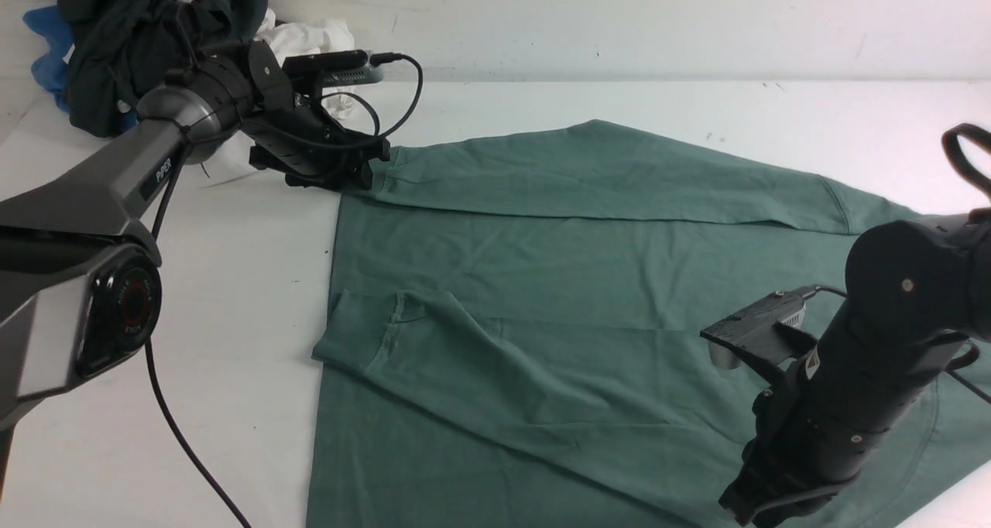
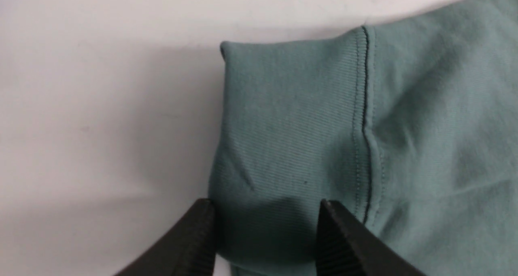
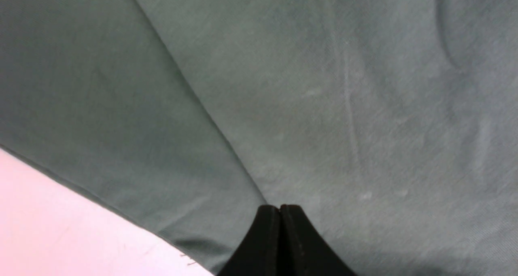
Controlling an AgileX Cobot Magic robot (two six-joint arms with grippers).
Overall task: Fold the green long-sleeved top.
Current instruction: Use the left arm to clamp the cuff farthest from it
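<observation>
Near right, the right gripper (image 1: 743, 509), fingers pressed together, sits over the green long-sleeved top (image 1: 542, 280) on the table (image 1: 232, 280). Far left, the left gripper (image 2: 265, 205) straddles its cuff (image 2: 291, 118), 2 fingers spread: best lifted clear without dragging.

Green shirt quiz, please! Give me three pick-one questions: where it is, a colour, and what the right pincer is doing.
1. Where is the green shirt? A) in a basket; B) spread on the table; C) on the floor.
2. What colour is the table? A) white; B) brown; C) yellow.
3. The right pincer is: A) wide open; B) holding a cup; C) shut.
Answers: 1 B, the shirt lies flat on the tabletop. 2 A, the bare top shows white. 3 C, the right wrist view shows it pressed closed.
</observation>
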